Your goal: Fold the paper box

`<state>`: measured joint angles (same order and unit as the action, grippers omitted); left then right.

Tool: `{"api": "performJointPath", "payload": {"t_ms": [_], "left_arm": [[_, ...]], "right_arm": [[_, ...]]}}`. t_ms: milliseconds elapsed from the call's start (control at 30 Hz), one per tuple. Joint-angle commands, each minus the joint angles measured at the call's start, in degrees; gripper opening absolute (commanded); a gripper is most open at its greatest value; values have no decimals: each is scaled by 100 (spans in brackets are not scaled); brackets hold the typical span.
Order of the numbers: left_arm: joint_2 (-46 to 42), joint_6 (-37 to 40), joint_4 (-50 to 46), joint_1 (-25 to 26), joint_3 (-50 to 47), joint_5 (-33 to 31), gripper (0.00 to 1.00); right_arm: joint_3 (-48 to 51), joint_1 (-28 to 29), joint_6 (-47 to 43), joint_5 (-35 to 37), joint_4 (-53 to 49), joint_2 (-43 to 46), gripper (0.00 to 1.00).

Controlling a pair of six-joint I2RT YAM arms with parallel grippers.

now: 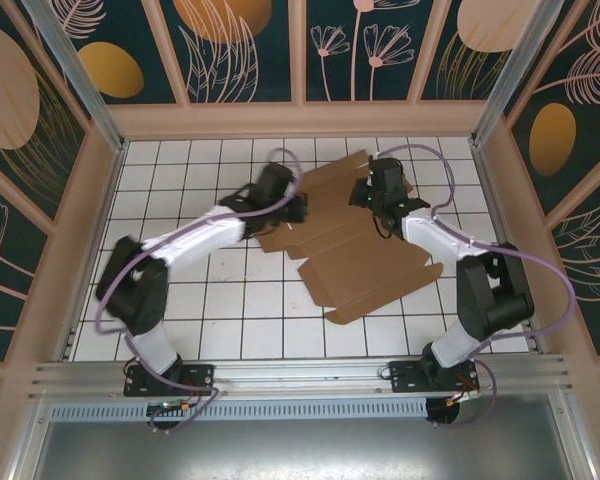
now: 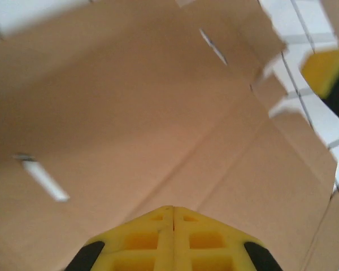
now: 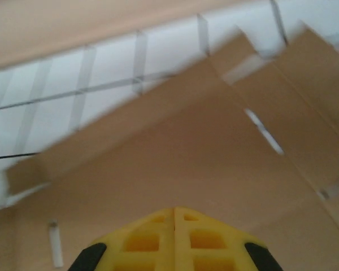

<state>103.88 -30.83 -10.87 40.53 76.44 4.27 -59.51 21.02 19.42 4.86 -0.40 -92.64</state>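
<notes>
Paper box: the paper box (image 1: 352, 252), a plain brown die-cut sheet of corrugated cardboard with flaps, creases and narrow slots, is lying opened out and mostly flat on the desk. It is sitting right of centre, running slantwise from the far side down toward the right arm.
Desk: the white tiled desk (image 1: 210, 290) with its dark grid is showing bare tiles to the left of the sheet and in front of it.
Left hand: the left hand (image 1: 288, 205) is reaching in from the left over the sheet's far-left part. In the left wrist view its yellow fingers (image 2: 147, 243) are pressing flat against each other, clenched on nothing, with cardboard lying beyond the tips. Whether they are touching the sheet I cannot tell.
Right hand: the right hand (image 1: 373, 195) is reaching in from the right over the sheet's far-right part, facing the left hand across the cardboard. Its yellow fingers (image 3: 150, 243) are likewise meeting with nothing between them.
Slots: one pale slot (image 2: 42, 178) is showing to the left ahead of the left hand, and another pale slot (image 3: 264, 131) is showing to the right ahead of the right hand.
Edge: a blurred yellow-and-black shape (image 2: 326, 70) is hanging over the tiles beyond the sheet's notched edge. What it is I cannot tell.
</notes>
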Motion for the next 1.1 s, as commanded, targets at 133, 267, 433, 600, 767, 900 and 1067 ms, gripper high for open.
{"api": "performJointPath", "payload": {"t_ms": [133, 267, 433, 600, 767, 900, 1067], "left_arm": [[1607, 2, -204, 641, 990, 555, 0], [2076, 83, -567, 646, 1321, 547, 0], [2365, 144, -983, 402, 1416, 282, 0], [2260, 153, -884, -88, 894, 185, 0], [2247, 146, -817, -565, 640, -35, 0], [2194, 132, -764, -1044, 689, -77, 0], [2261, 448, -1062, -1316, 1158, -350, 0]], "right_arm": [[-150, -627, 106, 140, -797, -844, 0], [-445, -856, 36, 121, -1023, -1507, 0], [-806, -1109, -81, -132, -1361, -1970, 1], [-679, -1066, -209, -169, -1610, -2055, 6], [-167, -807, -276, -145, -1720, -1763, 9], [178, -194, -254, -225, -1874, -1491, 10], [356, 684, -187, -920, -2105, -1099, 6]]}}
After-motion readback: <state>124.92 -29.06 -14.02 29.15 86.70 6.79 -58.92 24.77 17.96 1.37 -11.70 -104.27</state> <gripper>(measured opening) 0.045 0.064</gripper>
